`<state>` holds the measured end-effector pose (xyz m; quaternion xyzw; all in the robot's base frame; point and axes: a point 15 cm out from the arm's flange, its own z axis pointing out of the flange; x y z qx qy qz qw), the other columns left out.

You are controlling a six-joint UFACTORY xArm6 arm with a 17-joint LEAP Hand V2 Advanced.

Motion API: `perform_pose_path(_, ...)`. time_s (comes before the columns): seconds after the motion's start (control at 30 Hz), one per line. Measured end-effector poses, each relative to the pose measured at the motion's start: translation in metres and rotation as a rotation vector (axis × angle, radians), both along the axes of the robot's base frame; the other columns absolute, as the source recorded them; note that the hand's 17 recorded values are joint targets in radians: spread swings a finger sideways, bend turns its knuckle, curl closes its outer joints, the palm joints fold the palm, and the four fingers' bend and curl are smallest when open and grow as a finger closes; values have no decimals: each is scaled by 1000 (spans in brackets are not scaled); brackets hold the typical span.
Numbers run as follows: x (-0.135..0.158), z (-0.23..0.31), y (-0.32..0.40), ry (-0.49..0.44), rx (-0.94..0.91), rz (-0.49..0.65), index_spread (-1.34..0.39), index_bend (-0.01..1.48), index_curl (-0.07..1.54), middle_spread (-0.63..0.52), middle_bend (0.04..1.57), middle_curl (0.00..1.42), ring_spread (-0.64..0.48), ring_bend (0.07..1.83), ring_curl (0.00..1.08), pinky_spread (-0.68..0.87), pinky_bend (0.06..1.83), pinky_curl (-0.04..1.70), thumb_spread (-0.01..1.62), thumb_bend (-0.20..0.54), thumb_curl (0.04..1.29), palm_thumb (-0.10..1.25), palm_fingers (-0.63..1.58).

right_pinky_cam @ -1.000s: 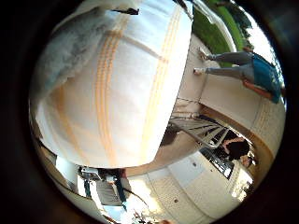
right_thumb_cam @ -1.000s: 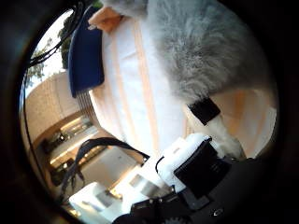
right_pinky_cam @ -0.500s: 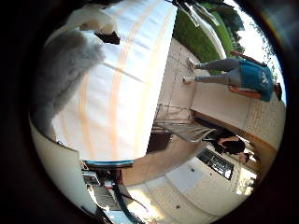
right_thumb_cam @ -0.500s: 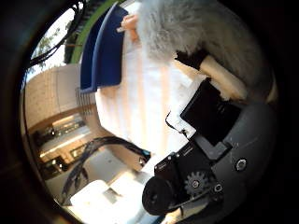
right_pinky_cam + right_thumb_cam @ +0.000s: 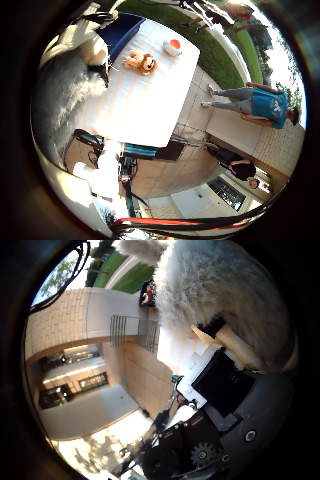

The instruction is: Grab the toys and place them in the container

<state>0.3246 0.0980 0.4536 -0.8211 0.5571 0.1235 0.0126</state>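
A grey-white furry plush toy (image 5: 215, 290) fills much of the right thumb side palm view, close against the palm. My hand (image 5: 228, 390) shows its black and white fingers curled against the toy's underside. The right little finger side palm view shows the same toy (image 5: 65, 90) beside the palm, high above the white striped table (image 5: 140, 105). A blue container (image 5: 120, 33) stands at the table's far end. An orange plush toy (image 5: 140, 63) lies on the table next to the container, with a small orange and white toy (image 5: 173, 46) a little beyond it.
The table's edges drop to a paved floor (image 5: 205, 115) with a grass strip (image 5: 205, 45) beyond. A metal frame (image 5: 185, 145) stands by the table's corner. A building wall (image 5: 85, 330) shows in the thumb side view.
The hand has risen well away from the table with the furry toy still against the palm. More of the table, part of the container and the other toys have come into view, small and far below.
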Motion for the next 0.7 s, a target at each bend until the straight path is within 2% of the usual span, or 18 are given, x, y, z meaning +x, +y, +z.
perform_pose_path(0.13, 41, -20, 56, -13, 55, 34, -802, 696, 602, -226, 1222, 969, -108, 1421, 855, 172, 1554, 722, 1148, -14, 626, 1000, 810)
perform_pose_path(0.27, 70, -51, 85, -11, 71, 48, -841, 725, 686, -229, 1259, 1000, -116, 1464, 868, 152, 1585, 762, 1151, -15, 641, 998, 759)
perform_pose_path(0.53, 112, -97, 114, -41, 80, 40, -891, 734, 846, -230, 1322, 1039, -124, 1539, 881, 129, 1618, 825, 1172, -32, 645, 926, 655)
perform_pose_path(0.6, 119, -109, 111, -28, 76, 34, -879, 729, 882, -218, 1307, 1023, -102, 1538, 860, 139, 1576, 827, 1188, -36, 627, 890, 645)
perform_pose_path(0.67, 121, -120, 111, -11, 71, 37, -827, 673, 904, -185, 1222, 964, -53, 1467, 806, 177, 1541, 804, 1210, -32, 601, 862, 619)
perform_pose_path(0.7, 122, -124, 111, -1, 68, 38, -794, 652, 901, -174, 1138, 931, -38, 1415, 783, 190, 1523, 796, 1213, -33, 596, 852, 515)
